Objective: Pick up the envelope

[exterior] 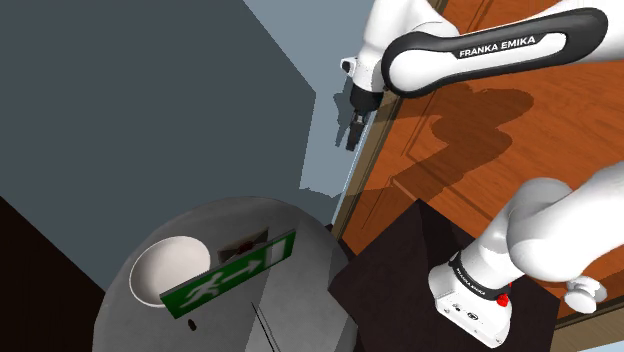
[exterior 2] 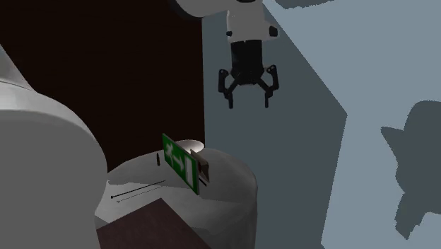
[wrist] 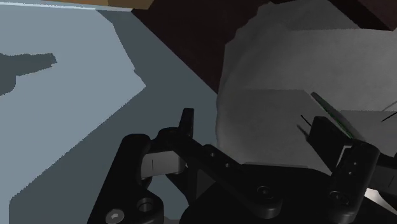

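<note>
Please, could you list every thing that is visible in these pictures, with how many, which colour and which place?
table: one, grey, round, beside the stand
bowl: one, white, on the table
sign: one, green with white marks, standing on its edge on the table
envelope: one, brown, on the table just behind the sign, partly hidden
thin rods: two, dark, lying flat on the table
stand: one, dark, under the arm
arm: one, white with dark joints
tool: one, black, open, in the air higher than the table, holding nothing
</note>
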Action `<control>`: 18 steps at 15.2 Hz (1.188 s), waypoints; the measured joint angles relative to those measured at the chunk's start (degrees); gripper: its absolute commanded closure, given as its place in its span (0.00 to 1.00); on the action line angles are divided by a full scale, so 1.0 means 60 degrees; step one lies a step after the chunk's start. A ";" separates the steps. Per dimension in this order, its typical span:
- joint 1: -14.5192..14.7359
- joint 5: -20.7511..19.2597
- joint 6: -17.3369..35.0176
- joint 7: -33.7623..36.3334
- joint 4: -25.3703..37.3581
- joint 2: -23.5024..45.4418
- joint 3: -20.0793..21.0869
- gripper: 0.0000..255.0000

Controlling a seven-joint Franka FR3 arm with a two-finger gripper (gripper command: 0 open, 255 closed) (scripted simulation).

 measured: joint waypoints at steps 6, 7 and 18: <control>0.0475 0.0141 0.1337 -0.0884 0.0409 0.1765 0.0235 0.00; 0.0563 0.0163 0.1544 -0.0996 0.0465 0.2032 0.0303 0.00; 0.1286 0.0067 0.3262 -0.2379 0.1853 0.5211 0.1021 0.00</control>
